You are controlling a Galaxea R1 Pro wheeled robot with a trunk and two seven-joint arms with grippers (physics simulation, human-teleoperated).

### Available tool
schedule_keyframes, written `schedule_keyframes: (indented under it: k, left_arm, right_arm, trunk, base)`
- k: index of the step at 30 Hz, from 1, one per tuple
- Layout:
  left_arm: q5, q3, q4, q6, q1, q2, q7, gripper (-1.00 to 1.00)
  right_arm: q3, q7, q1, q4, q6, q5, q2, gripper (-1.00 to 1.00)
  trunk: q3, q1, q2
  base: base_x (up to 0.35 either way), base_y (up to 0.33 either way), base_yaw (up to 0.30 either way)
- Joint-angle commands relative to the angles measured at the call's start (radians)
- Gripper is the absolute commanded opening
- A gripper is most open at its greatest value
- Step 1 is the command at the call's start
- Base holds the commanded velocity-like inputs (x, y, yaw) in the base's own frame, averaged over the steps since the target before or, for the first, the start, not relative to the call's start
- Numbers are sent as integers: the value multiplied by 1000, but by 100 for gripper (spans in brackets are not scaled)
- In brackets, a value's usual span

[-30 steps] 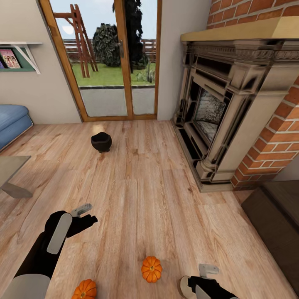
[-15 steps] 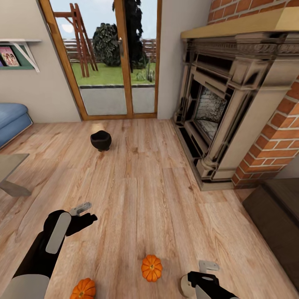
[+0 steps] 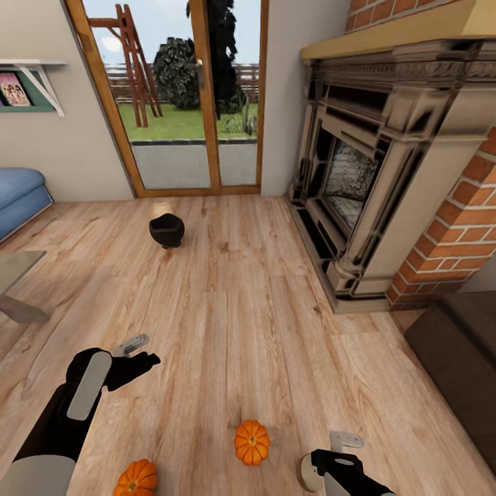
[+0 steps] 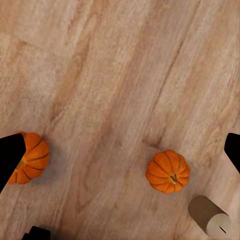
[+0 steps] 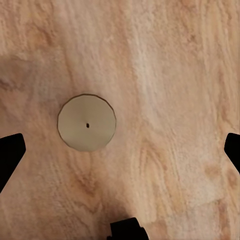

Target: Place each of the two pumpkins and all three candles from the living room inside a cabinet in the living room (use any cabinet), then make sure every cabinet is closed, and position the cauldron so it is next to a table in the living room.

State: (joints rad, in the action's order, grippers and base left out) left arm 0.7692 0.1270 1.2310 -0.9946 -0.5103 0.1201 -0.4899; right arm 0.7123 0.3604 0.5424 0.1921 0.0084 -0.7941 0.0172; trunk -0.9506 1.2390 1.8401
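Observation:
Two orange pumpkins lie on the wood floor, one between my arms and one by my left forearm. In the left wrist view they appear as one pumpkin near a beige candle and another pumpkin partly behind a finger. My left gripper hangs open above the floor with nothing in it. My right gripper is open right over an upright candle, whose side peeks out beside it. The black cauldron stands far ahead near the glass door.
A stone fireplace with brick sides fills the right. The dark-brown cabinet sits at the right edge. A corner of the grey table and a blue sofa are at the left. Open floor lies between.
The whole picture has shifted slightly, so the camera has moved a little. Both grippers keep their open state and the pumpkins, candle and cauldron stay where they were.

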Motion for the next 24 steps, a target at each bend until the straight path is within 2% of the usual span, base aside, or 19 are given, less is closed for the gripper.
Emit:
schedule_keyframes:
  k: [1, 24]
  left_arm:
    - [11, 0, 1, -2, 0, 2, -9, 100]
    - [12, -1, 2, -2, 1, 4, -9, 100]
  right_arm:
    - [8, 5, 1, 1, 1, -8, 0, 100]
    - [9, 4, 1, 1, 1, -8, 0, 100]
  trunk:
    - [-4, 4, 8]
    - [-76, 92, 169]
  base:
    - [0, 0, 0]
    - [0, 0, 0]
